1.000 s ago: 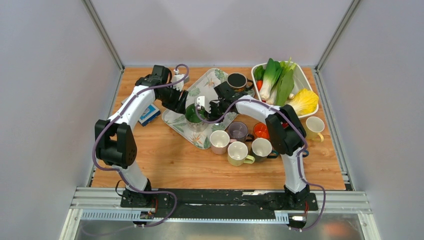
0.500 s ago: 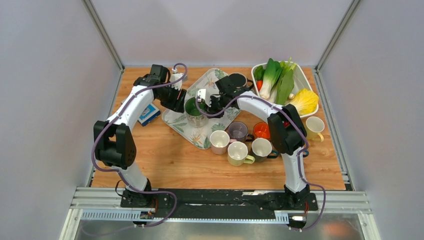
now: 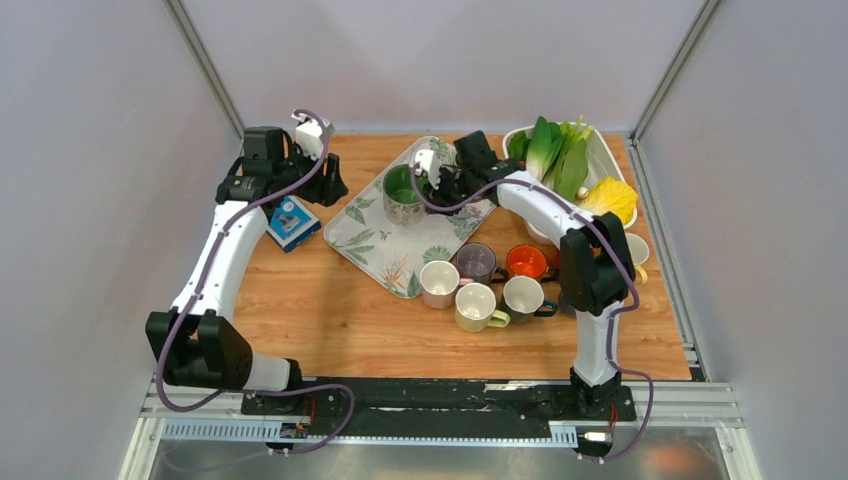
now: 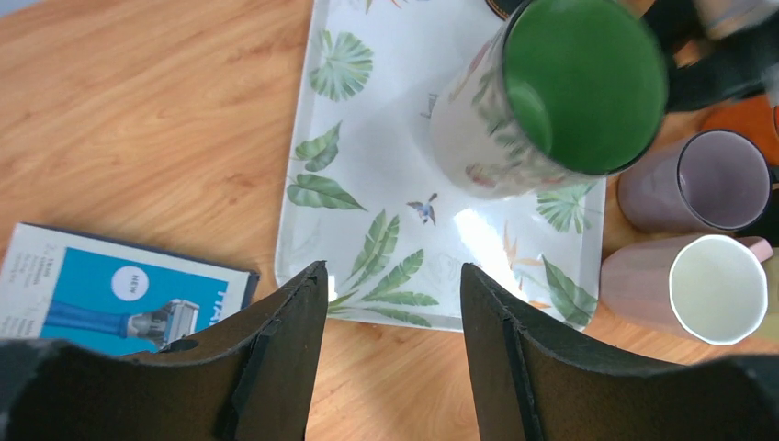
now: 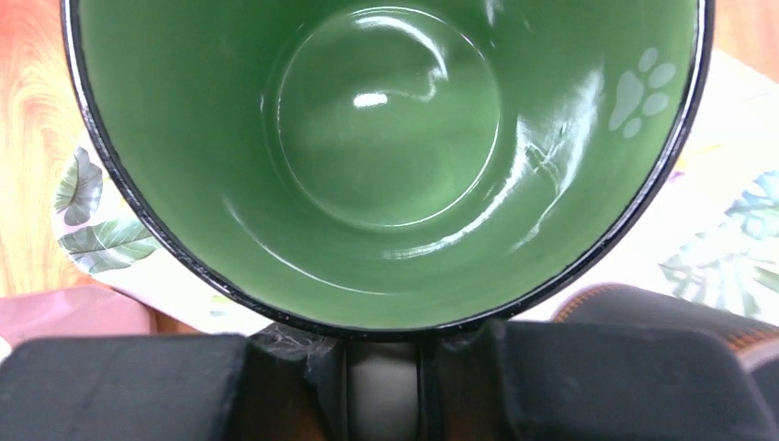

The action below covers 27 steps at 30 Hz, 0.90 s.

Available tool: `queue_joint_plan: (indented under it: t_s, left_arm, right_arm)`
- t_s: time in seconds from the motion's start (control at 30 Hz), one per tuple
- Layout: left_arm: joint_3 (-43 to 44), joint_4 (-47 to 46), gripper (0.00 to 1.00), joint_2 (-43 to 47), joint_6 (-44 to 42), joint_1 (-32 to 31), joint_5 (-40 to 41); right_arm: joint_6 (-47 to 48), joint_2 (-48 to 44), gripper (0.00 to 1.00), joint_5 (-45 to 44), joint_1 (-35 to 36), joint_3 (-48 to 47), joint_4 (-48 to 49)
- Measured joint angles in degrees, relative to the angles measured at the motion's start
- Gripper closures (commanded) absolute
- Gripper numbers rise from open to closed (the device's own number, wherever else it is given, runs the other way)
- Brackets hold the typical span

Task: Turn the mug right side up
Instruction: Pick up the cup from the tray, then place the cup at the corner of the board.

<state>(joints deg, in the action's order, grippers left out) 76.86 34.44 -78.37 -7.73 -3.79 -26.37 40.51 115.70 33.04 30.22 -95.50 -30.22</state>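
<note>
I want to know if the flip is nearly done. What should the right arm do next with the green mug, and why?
Probably keep the right gripper shut and set the mug down. The mug is mouth up and is held up in the air above the tray. The right gripper is shut on its handle, and the left gripper is open and off to the side, so the set-down and the release look left.

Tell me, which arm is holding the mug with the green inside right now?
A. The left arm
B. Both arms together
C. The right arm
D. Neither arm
C: the right gripper is shut on the handle of the mug, while the left gripper hangs open off to the side with nothing between its fingers.
</note>
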Motion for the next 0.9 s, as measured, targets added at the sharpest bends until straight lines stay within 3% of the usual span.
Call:
queue_joint_plan:
  t_s: [0.13,0.5,0.9]
  left_arm:
    - [-1.3,-0.6,0.38,-2.7,0.9,-0.1,-1.0]
    - [-2.3,-3.7,0.40,-6.1,3.7,-0.1,-3.0]
    - [-2.2,-4.4,0.41,-9.2,5.4,-0.1,-3.7]
  right_arm:
    - [-1.5,-6.3,1.00,-0.3,-2.3,1.4,0.3]
    - [-7.3,-34.8,1.00,-3.3,-13.9,14.3,-0.1]
    - [-9.1,-58.1,1.00,-10.7,-40.4,28.6,-13.5]
